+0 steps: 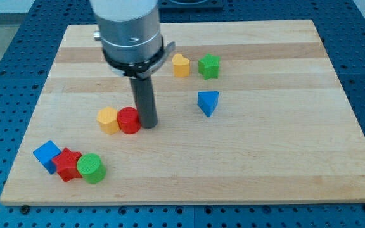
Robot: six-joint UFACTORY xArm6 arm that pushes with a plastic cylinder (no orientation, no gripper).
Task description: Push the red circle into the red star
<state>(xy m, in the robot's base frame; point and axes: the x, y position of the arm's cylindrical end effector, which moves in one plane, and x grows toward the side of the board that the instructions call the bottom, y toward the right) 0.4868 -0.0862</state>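
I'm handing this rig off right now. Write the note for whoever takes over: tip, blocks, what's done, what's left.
My tip is down on the board, against the view's right side of the red circle.
The red circle touches the yellow block on its left.
The red star sits near the view's bottom left, between the blue block and the green circle.
Done: nothing yet; circle and star are apart.
Left: push the circle down-left into the star.

On worktop [265,158]: my tip [148,125] touching the view's right side of red circle [129,120]; yellow hexagon [108,120] touching its left. Bottom-left cluster, touching, left to right: blue cube [47,156], red star [68,164], green circle [91,168]. Near top: yellow heart [180,65] just left of green star [209,66]; blue triangle [208,102] below them.
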